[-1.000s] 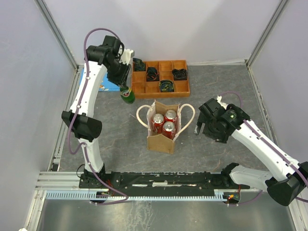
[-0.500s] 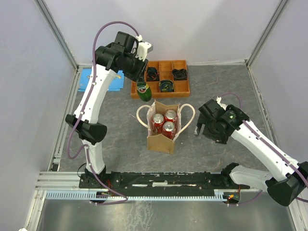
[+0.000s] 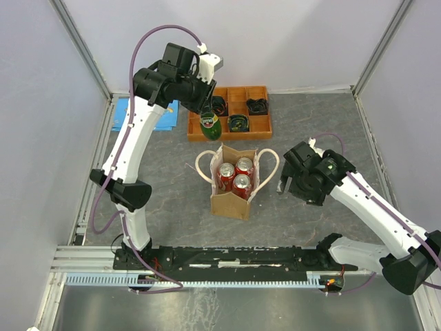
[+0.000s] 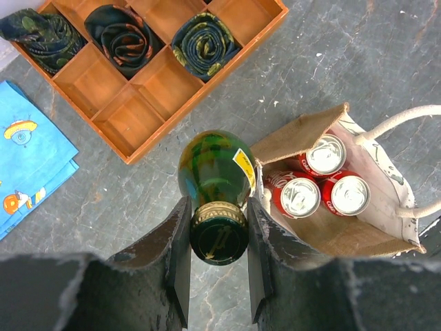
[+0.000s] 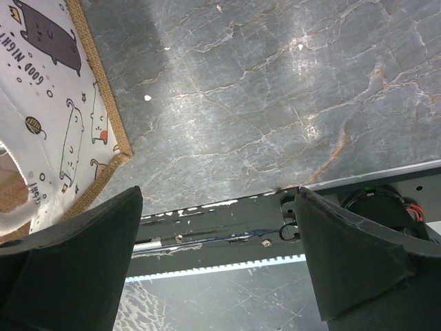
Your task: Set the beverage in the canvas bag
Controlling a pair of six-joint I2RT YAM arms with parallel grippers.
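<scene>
**Little room left in the bag: watch the rim and the cans**

Your left gripper (image 4: 218, 238) is clamped on the neck of the green bottle (image 4: 215, 172), which hangs upright above the worktop (image 3: 158, 186), between the orange tray (image 3: 269, 114) and the far rim of the canvas bag (image 3: 231, 200). It is not over the opening yet.

The main risk is space. Three red cans (image 4: 324, 183) fill most of the bag, and the only free room looks to be the corner nearest the bottle. If you lower off-centre, the bottle base probably lands on the rim, folds the soft wall inward or tips the bag over. If it comes down on a can top, the bottle may twist in its neck-only hold and slip.

The left rope handle (image 3: 200, 169) loops out near the path and could snag. The tray, with its rolled dark fabric (image 4: 203, 45), sits just behind the bottle, and a blue cloth (image 3: 127, 114) lies well apart from it.

Your right gripper (image 3: 284, 185) is spread wide and holds nothing, just beside the bag's right wall, so it is placed to steady the bag.
</scene>
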